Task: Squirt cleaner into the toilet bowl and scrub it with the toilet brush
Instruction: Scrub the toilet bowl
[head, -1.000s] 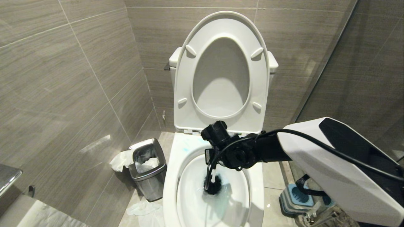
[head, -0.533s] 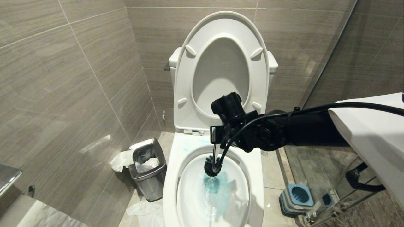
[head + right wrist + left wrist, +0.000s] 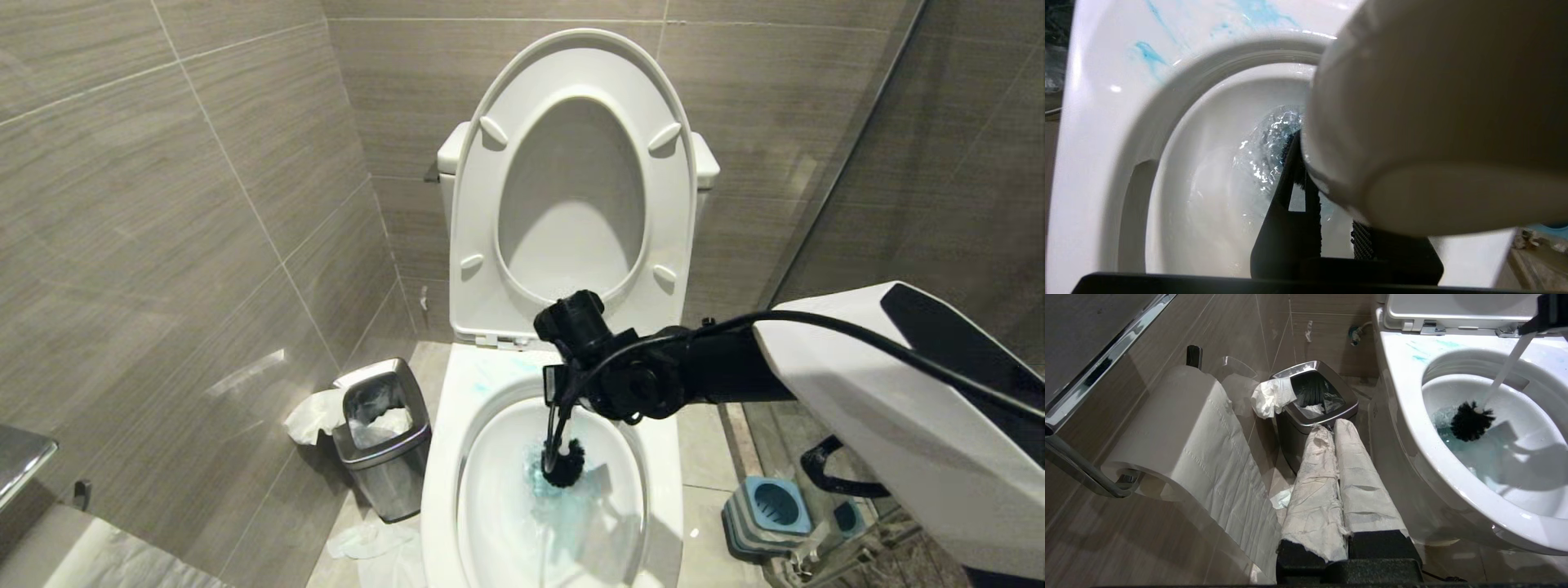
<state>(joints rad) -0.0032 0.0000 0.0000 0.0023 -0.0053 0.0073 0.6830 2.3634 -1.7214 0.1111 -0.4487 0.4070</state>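
**Inspector:** Report the toilet brush point(image 3: 563, 467).

**Assistant:** Slim white handle running down to a small round head of dark bristles. The head sits inside the toilet bowl point(image 3: 445, 457), toward the far side of the basin, at the edge of the tinted water. In the right wrist view the handle's rounded white tip point(image 3: 1437, 122) fills much of the frame.

**Inspector:** Who holds it?

**Assistant:** The right gripper point(image 3: 563, 384), above the far rim of the bowl, its jaws narrow and clamped on the handle. The handle slants down from it into the basin.

**Inspector:** The cleaner point(image 3: 563, 506)?

**Assistant:** Turquoise tint in the water around and nearer than the bristles, plus pale blue-green streaks point(image 3: 1431, 345) on the far left part of the rim. The bowl is glossy white, seat and lid point(image 3: 571, 73) raised against the wall.

**Inspector:** The other arm?

**Assistant:** The left gripper point(image 3: 1337, 477) is parked low on the left, fingers wrapped in white paper and pressed together, near the steel waste bin point(image 3: 1314, 404) and a toilet roll point(image 3: 1180, 428).
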